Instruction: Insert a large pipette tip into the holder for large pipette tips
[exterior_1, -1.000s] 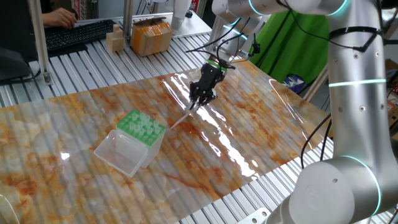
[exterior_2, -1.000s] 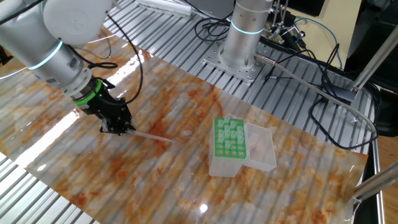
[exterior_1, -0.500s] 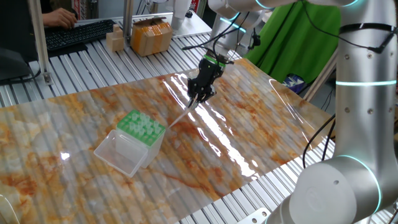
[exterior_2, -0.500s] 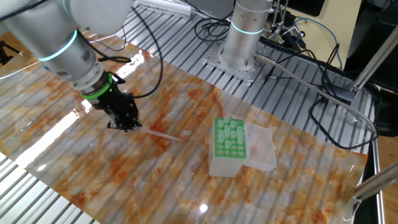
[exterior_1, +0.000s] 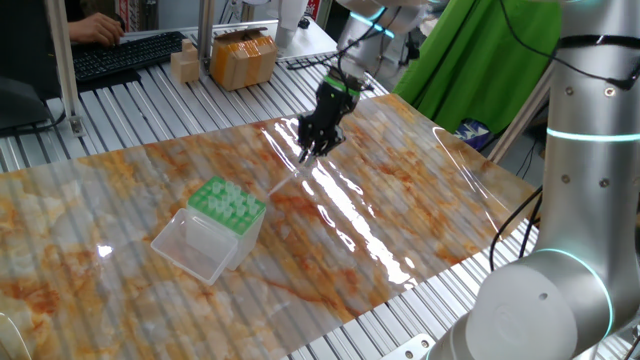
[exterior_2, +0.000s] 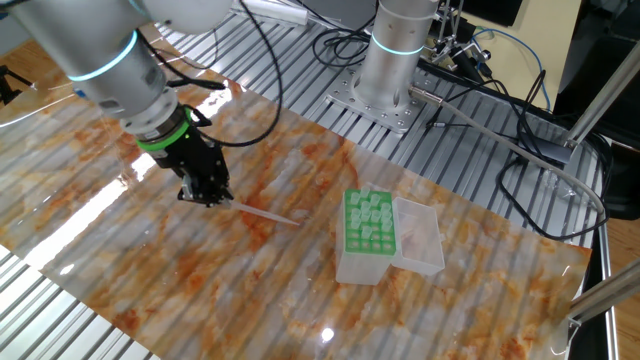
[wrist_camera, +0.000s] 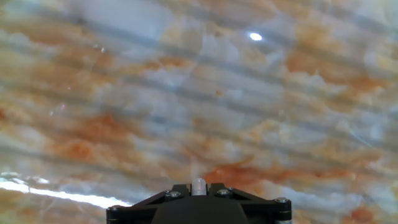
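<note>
My gripper is shut on the wide end of the large pipette tip, a thin whitish cone that slopes down from the fingers, its point low over the marbled sheet. In the other fixed view the gripper holds the tip pointing toward the holder. In the hand view only the tip's butt end shows between the black jaws. The holder for large pipette tips, a clear box with a green perforated rack and open lid, stands left of the gripper; it also shows in the other fixed view.
A marbled orange-white sheet covers the slatted metal table. Cardboard boxes and a keyboard lie at the back. The arm's base and cables stand beyond the sheet.
My gripper has risen and moved slightly away from the sheet with the pipette tip in it, lifting the tip's wide end. The holder has not moved.
</note>
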